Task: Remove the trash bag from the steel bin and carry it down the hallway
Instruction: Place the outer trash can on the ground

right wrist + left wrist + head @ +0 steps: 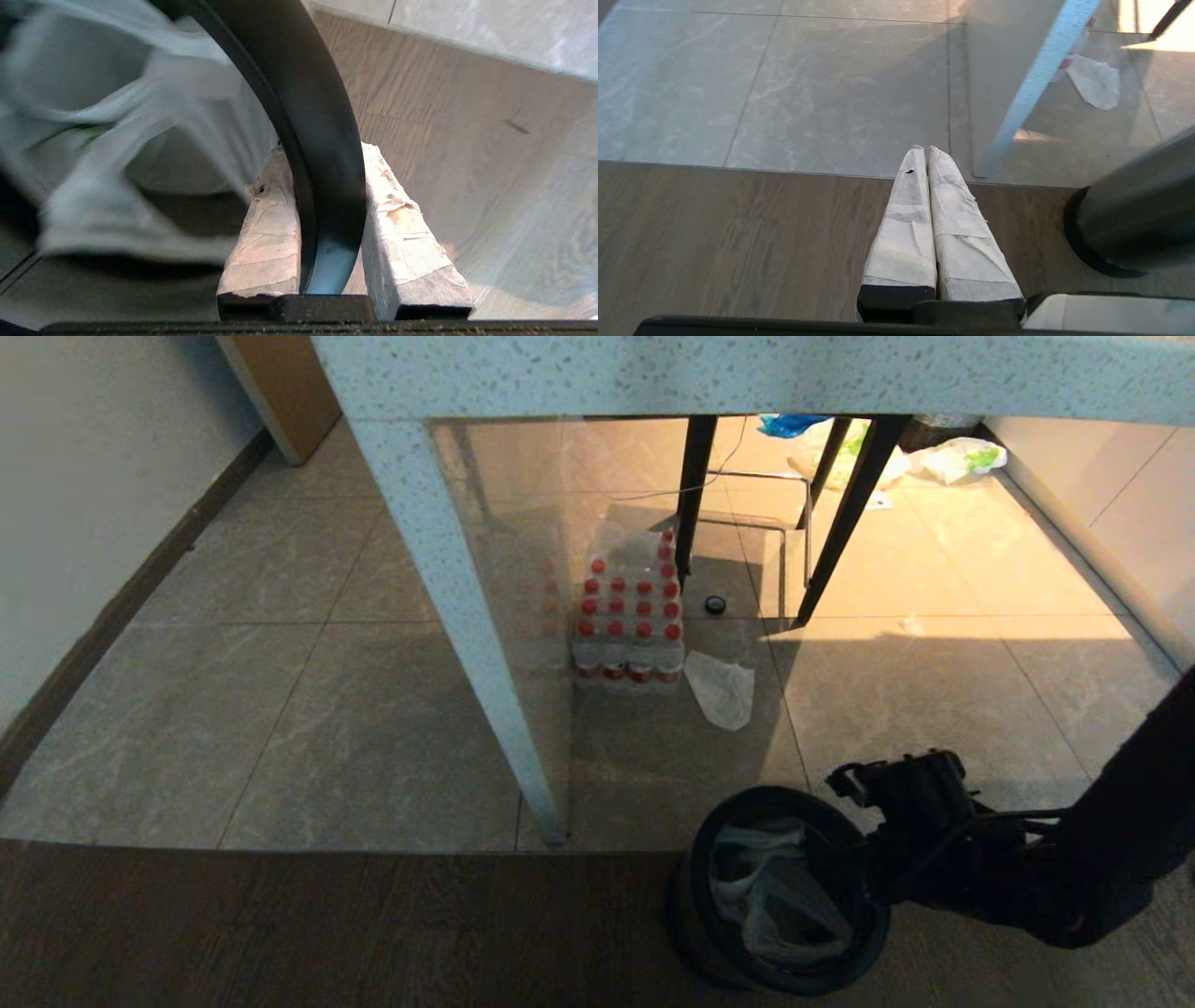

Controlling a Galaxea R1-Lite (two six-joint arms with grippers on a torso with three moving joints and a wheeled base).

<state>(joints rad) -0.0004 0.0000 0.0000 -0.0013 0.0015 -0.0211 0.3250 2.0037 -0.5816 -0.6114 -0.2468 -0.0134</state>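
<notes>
Trash bag crumpled inside steel bin, pale folds slumped against the dark interior, at about five o'clock in the head view, on the wood-grain floor strip. Right hand at the bin's three o'clock edge, clamped on the black rim: one taped finger inside the bin next to the bag plastic, the other outside the wall. Whether bag film is pinched along with the rim, cannot tell. Left hand hanging over the wood strip beside the bin's base, taped fingers pressed together, gripping nothing.

Further out, toward twelve o'clock: speckled white tabletop leg slanting down to the seam between wood strip and glossy grey tiles. Behind it, shrink-wrapped pack of red-capped bottles on the tiles, small flat white bag just beside its right corner. Small dark round object a little beyond, near black metal legs. Farthest, around one o'clock, white bags with green print and a blue scrap in sunlit floor.
</notes>
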